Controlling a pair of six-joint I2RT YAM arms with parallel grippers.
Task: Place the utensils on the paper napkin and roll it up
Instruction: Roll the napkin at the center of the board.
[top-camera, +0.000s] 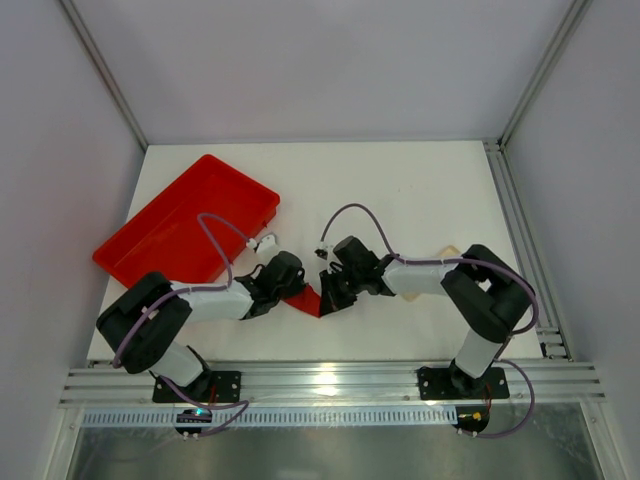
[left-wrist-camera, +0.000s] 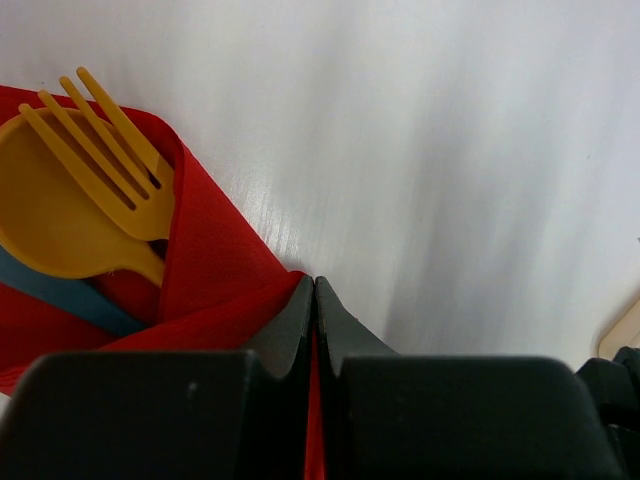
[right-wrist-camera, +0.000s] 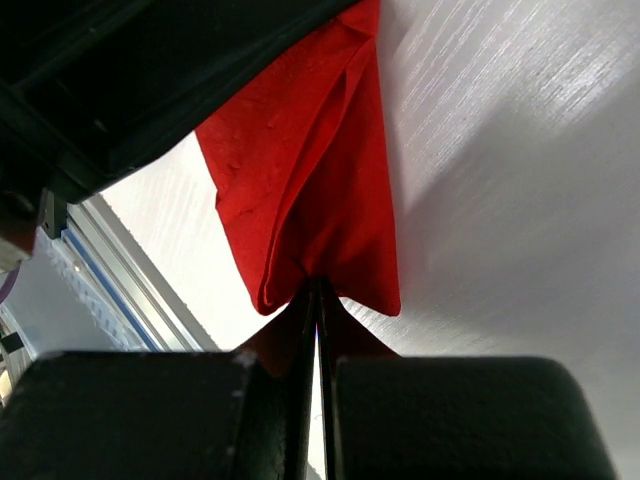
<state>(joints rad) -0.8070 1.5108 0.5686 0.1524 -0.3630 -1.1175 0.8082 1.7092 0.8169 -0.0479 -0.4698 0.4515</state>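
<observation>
The red paper napkin (top-camera: 308, 300) lies folded between the two arms near the table's front. In the left wrist view the napkin (left-wrist-camera: 215, 260) wraps the utensils: a yellow fork (left-wrist-camera: 110, 160) lying on a yellow spoon (left-wrist-camera: 45, 225), and a blue piece (left-wrist-camera: 70, 297) under them. The fork's tines poke out past the fold. My left gripper (left-wrist-camera: 315, 282) is shut on the napkin's edge, with red paper showing between its jaws. My right gripper (right-wrist-camera: 318, 282) is shut on the other end of the napkin (right-wrist-camera: 310, 180), pinching a fold. The two grippers (top-camera: 297, 291) (top-camera: 326, 297) almost meet.
A large red plastic tray (top-camera: 240, 180) sits at the table's left rear. A pale tan flat piece (top-camera: 448, 250) lies behind the right arm, and its edge (left-wrist-camera: 625, 330) shows in the left wrist view. The aluminium rail (top-camera: 330, 380) runs along the near edge.
</observation>
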